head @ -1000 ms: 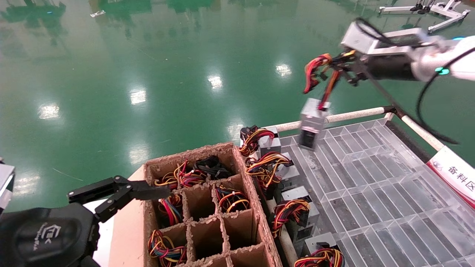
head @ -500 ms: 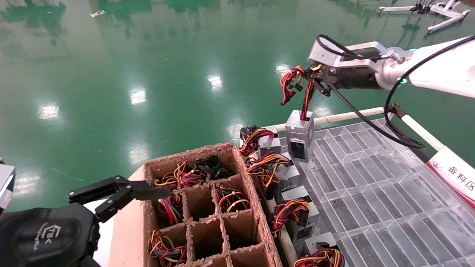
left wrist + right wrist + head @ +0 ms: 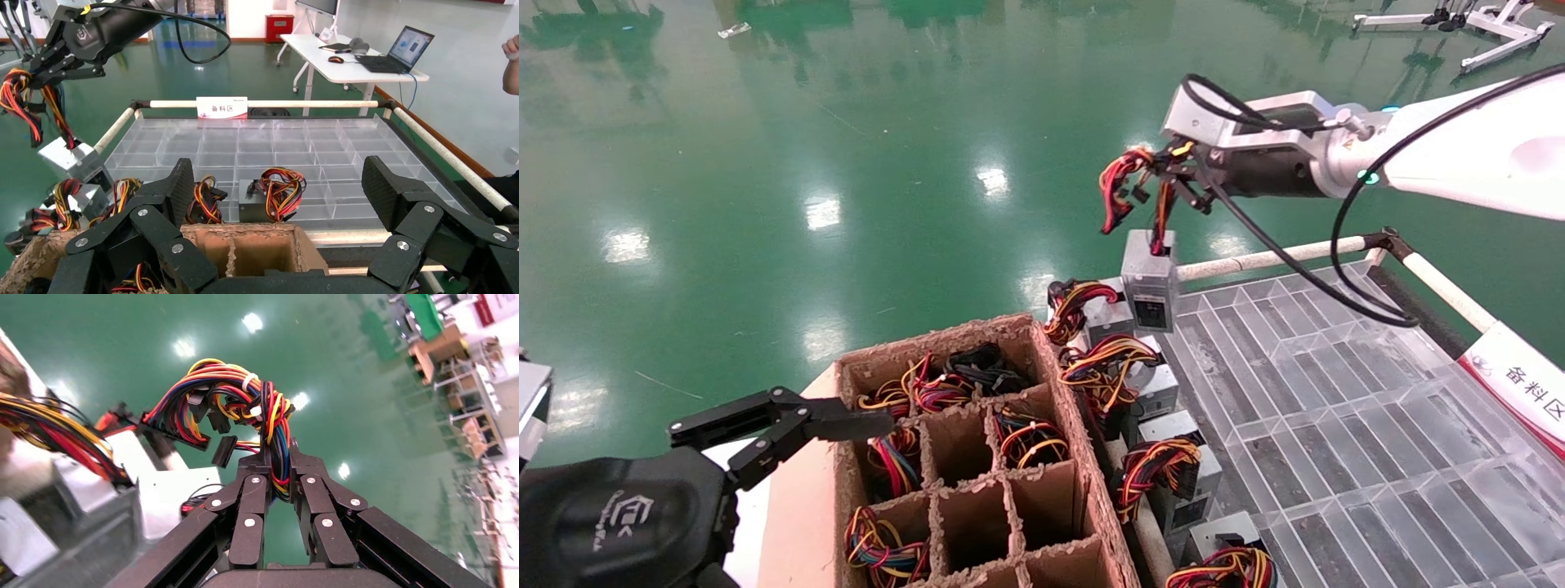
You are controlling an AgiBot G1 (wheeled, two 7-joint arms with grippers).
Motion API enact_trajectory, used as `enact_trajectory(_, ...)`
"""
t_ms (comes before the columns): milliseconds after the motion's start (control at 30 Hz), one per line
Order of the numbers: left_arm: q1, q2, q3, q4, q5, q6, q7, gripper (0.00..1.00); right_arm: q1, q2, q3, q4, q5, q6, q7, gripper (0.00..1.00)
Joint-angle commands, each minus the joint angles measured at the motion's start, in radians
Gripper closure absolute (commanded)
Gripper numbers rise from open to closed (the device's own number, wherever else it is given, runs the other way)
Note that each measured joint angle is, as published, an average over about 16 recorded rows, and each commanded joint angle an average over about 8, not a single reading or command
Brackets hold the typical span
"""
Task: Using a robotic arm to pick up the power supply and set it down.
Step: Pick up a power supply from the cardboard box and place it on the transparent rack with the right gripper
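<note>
The white robotic arm (image 3: 1459,155) reaches in from the right. Its right gripper (image 3: 1173,175) (image 3: 278,456) is shut on the red, yellow and black wire bundle (image 3: 245,398) of a power supply (image 3: 1148,282). The silver-grey box hangs below by its wires with its black socket panel facing me. It sits over the far-left corner of the clear tray (image 3: 1336,392), just above the row of other units (image 3: 1164,384). The left wrist view shows the same hanging box (image 3: 70,160). My left gripper (image 3: 278,184) stands open and empty over the cardboard box (image 3: 1058,392).
The cardboard box has divided cells; some hold wire bundles (image 3: 1026,437), others are bare. Several power supplies line the tray's left edge. A white rail (image 3: 1271,257) frames the tray, with a sign (image 3: 1524,384) at the right. Green floor lies beyond.
The right arm has swung left with the power supply hanging from it, from the tray's far edge to its far-left corner. The left arm has not moved.
</note>
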Motion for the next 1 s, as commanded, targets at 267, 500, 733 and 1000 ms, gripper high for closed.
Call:
enact_trajectory(267, 0.0, 0.0, 0.0, 0.0, 0.0, 0.0, 0.0, 0.0, -0.032, 0.011, 0.011, -0.018, 0.017, -0.001, 0.012, 1.0)
enact_trajectory(500, 0.0, 0.0, 0.0, 0.0, 0.0, 0.0, 0.0, 0.0, -0.057, 0.057, 0.031, -0.027, 0.046, 0.01, 0.035, 1.0)
enact_trajectory(733, 0.0, 0.0, 0.0, 0.0, 0.0, 0.0, 0.0, 0.0, -0.061, 0.112, 0.046, -0.025, 0.066, -0.071, 0.051, 1.0)
enact_trajectory(1000, 0.0, 0.0, 0.001, 0.0, 0.0, 0.0, 0.0, 0.0, -0.07, 0.155, 0.051, -0.021, 0.073, -0.109, 0.057, 1.0)
